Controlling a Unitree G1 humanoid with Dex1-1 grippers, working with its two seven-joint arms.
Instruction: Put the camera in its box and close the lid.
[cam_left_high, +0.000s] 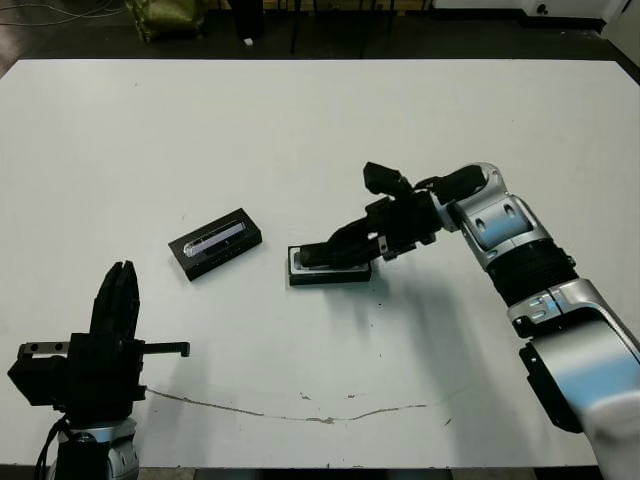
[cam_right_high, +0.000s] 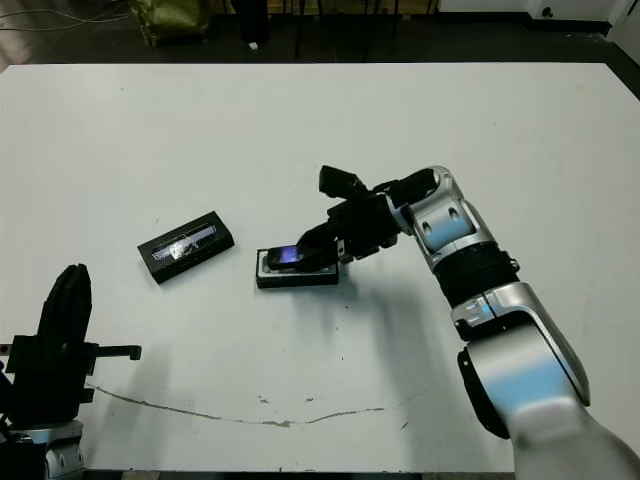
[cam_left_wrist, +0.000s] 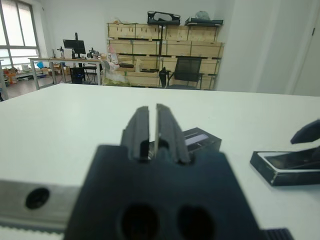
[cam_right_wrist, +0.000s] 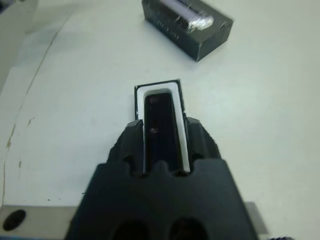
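Observation:
The box (cam_left_high: 352, 276), a shallow black tray with white lining, lies mid-table. In the right wrist view the camera (cam_right_wrist: 160, 135), a slim black bar, lies lengthwise inside the box (cam_right_wrist: 157, 89), with white lining showing along both its sides. My right gripper (cam_left_high: 328, 256) hovers low over the box, open, its fingers (cam_right_wrist: 131, 142) straddling the camera. To the left of the box, the lid (cam_left_high: 215, 243) rests flat on the table, black with a silvery strip. My left gripper (cam_left_high: 118, 275) stands at the near left with its fingers together, holding nothing.
A thin dark crack line (cam_left_high: 300, 410) runs along the white table near its front edge. Beyond the table's far edge (cam_left_high: 320, 60) is dark floor. The left wrist view shows shelves and a chair (cam_left_wrist: 187, 75) far beyond the table.

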